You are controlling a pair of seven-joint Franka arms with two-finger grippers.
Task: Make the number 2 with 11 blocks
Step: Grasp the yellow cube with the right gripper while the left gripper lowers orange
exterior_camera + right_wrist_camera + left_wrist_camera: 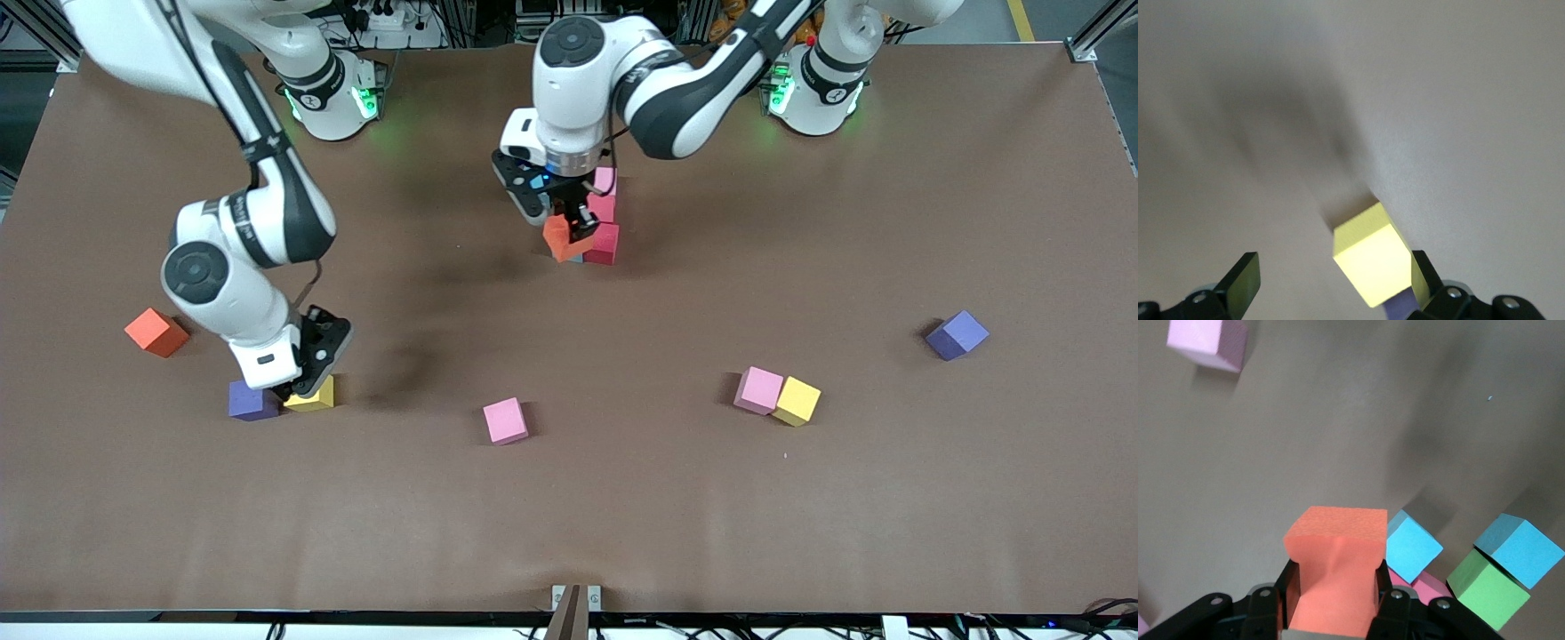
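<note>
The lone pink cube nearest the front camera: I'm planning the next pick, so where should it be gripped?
Grip the lone pink cube across two opposite side faces, coming straight down from above. Nothing touches it; it sits slightly rotated, so turn the jaws to match.

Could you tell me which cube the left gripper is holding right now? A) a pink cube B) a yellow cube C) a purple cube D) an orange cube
D: the left gripper is shut on an orange cube, squeezing its sides in, over the partly built digit.
</note>
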